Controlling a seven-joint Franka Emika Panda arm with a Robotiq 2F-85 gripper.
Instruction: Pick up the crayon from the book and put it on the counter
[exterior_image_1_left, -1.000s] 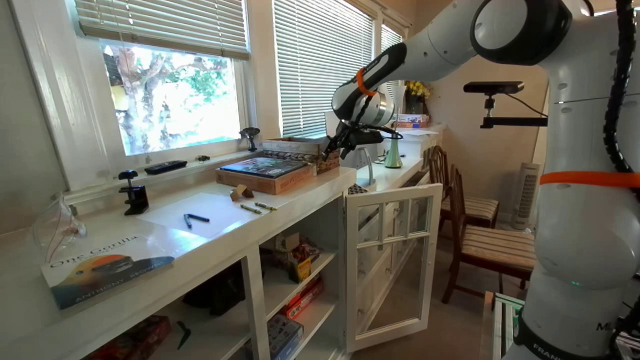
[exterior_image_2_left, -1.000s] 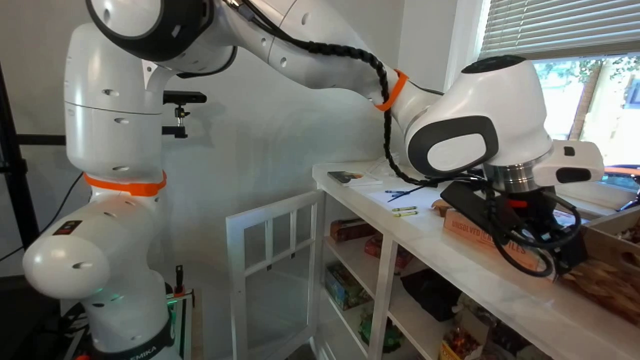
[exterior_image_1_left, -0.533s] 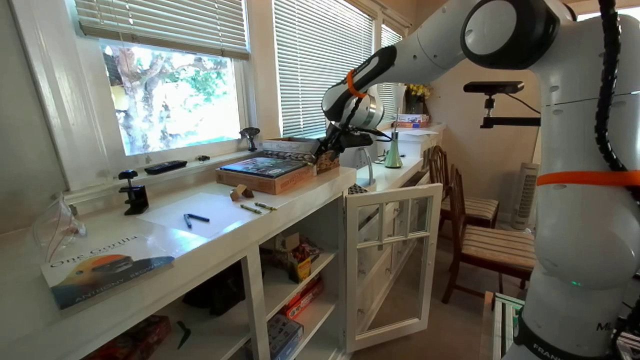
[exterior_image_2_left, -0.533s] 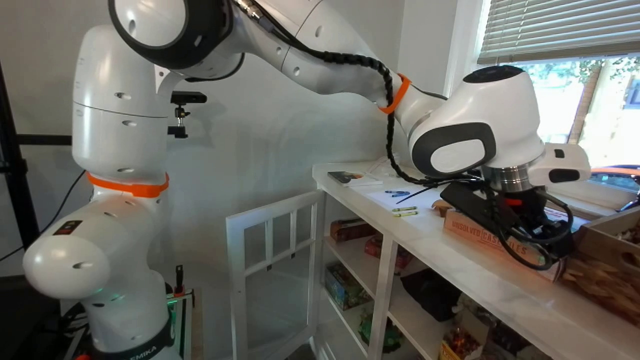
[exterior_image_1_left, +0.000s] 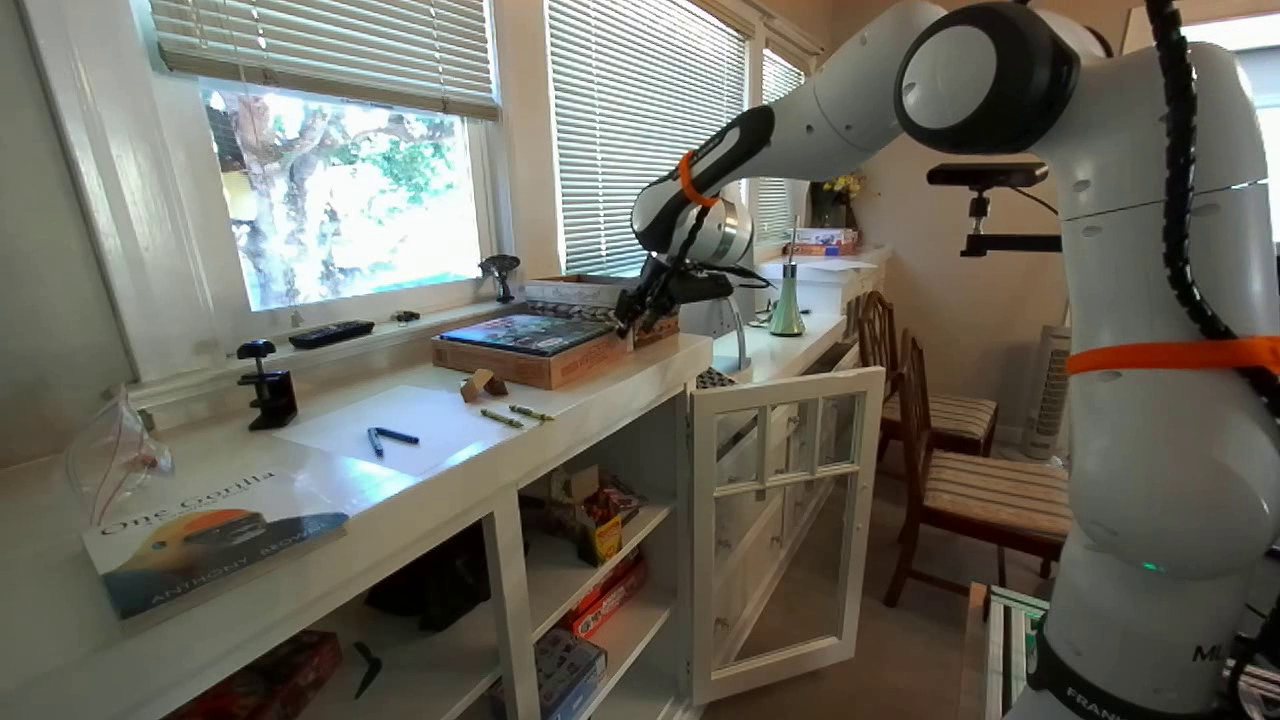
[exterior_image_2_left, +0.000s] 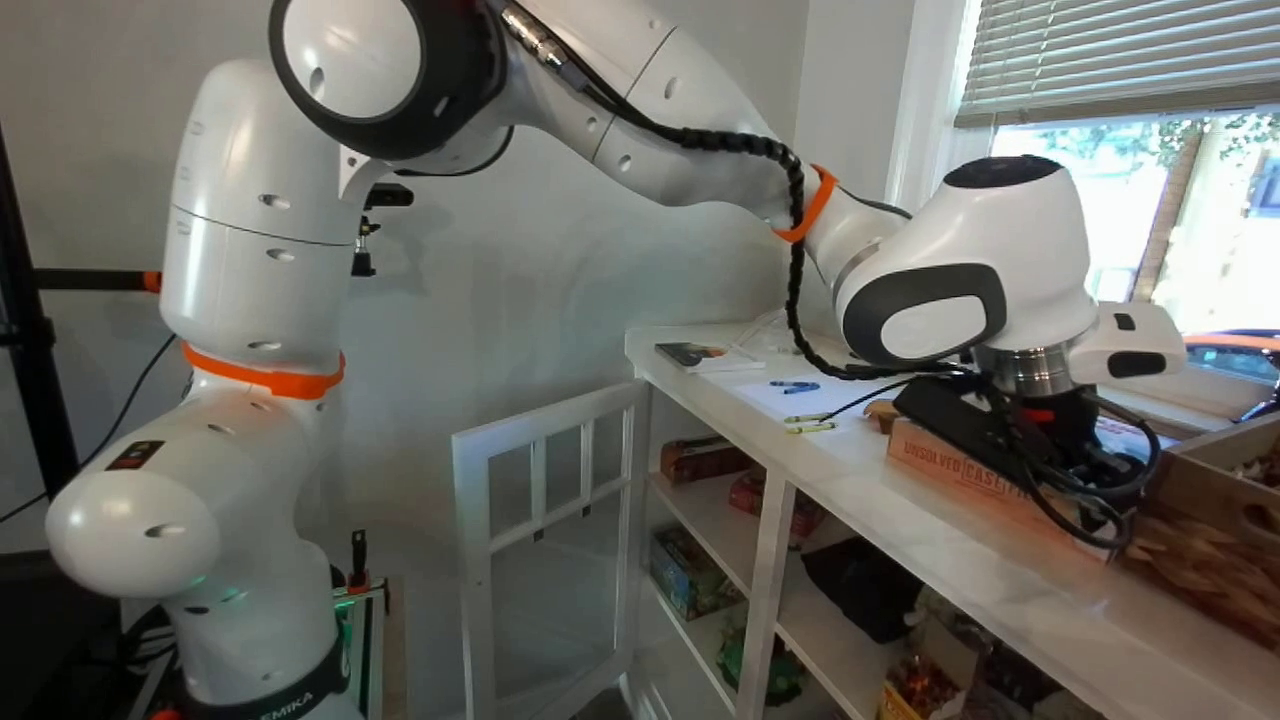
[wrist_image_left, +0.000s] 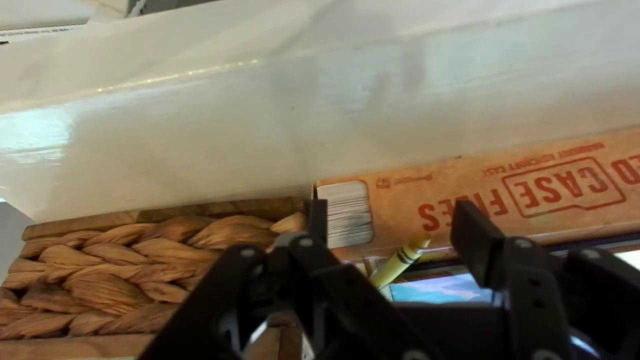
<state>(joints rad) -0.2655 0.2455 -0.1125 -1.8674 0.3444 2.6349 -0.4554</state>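
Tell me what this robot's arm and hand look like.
The arm is white with black-ringed joints, orange bands, a black braided cable and, low down, lettering reading EMIKA in an exterior view. The hand is black with two jointed fingers and grey screw heads.

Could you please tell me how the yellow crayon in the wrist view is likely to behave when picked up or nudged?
The yellow crayon is slim and far smaller than the book, so probably light. Its body appears rounded, so a nudge may make it roll. Its visible part looks straight, suggesting stiffness, though anything so thin might snap if squeezed hard.
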